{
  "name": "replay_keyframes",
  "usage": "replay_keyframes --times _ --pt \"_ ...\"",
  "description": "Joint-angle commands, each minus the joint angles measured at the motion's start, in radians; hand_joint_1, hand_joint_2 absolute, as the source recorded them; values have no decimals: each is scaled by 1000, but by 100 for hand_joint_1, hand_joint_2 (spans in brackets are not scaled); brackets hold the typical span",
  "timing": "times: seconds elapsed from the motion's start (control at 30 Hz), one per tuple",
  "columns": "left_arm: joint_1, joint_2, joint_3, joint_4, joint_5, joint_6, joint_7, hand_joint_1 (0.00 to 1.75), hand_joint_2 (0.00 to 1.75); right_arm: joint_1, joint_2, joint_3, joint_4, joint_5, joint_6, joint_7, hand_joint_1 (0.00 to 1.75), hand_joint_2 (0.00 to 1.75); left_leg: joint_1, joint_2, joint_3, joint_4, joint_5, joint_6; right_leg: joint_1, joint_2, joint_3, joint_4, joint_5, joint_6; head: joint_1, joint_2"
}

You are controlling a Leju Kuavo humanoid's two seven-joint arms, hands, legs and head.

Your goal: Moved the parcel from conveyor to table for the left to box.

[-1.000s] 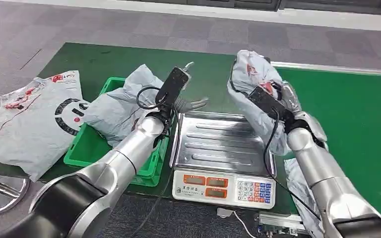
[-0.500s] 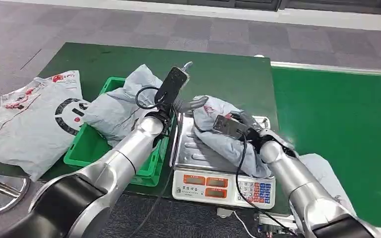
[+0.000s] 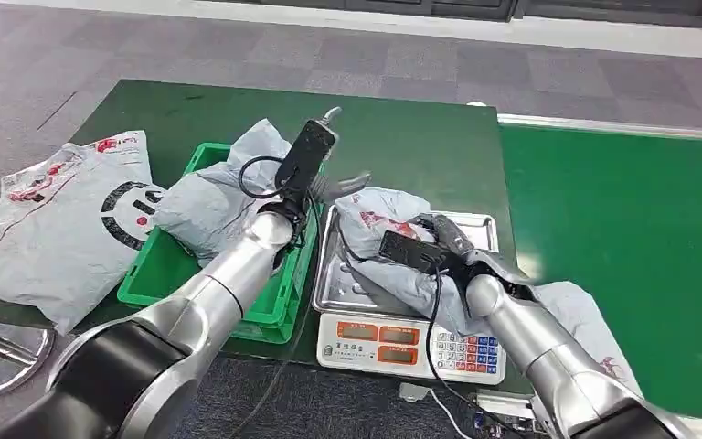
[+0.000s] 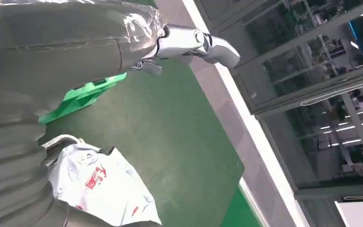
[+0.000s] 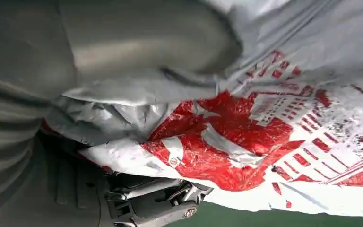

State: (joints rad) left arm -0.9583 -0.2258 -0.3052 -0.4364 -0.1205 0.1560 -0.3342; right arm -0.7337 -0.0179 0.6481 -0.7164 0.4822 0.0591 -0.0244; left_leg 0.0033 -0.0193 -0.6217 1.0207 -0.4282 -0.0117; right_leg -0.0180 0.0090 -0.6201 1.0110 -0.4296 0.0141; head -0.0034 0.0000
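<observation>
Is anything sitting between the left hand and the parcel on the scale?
Nothing visible does. The left hand hangs open beside the parcel, which lies on the scale tray with the right hand holding it.

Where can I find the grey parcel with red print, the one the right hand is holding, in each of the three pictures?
Head view: parcel lies on the scale tray, held by the right hand.
Left wrist view: parcel near the bottom edge.
Right wrist view: parcel close up, across the middle.
Shared landmark: its red print.

right hand [image 3: 439, 240] fingers on parcel [image 3: 393, 229]
</observation>
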Motion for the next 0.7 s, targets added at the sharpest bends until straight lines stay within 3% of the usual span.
replay_keyframes --times 0.03,0.27,0.5,0.7 --pt "-18 25 -54 26 -13 14 -5 0 175 12 -14 0 69 -62 10 -60 0 175 1 1 4 -2 -1 0 1 -1 4 -3 0 -1 0 0" --pt "-16 29 -59 37 -26 8 -29 0 175 69 -11 -168 -87 -133 -172 -173 0 175 1 2 3 -2 -1 0 1 -1 3 -2 0 -1 0 0" --pt "-35 8 -80 54 -48 25 -34 0 175 181 -39 -311 -246 -224 -263 -266 0 175 1 -1 2 -1 -1 0 1 -4 3 -2 -1 -1 0 0" --pt "-46 1 -85 67 -61 45 -31 0 175 235 -22 -383 -349 -271 -274 -307 0 175 0 -1 0 0 -1 0 1 -2 1 -1 -1 -1 0 0"
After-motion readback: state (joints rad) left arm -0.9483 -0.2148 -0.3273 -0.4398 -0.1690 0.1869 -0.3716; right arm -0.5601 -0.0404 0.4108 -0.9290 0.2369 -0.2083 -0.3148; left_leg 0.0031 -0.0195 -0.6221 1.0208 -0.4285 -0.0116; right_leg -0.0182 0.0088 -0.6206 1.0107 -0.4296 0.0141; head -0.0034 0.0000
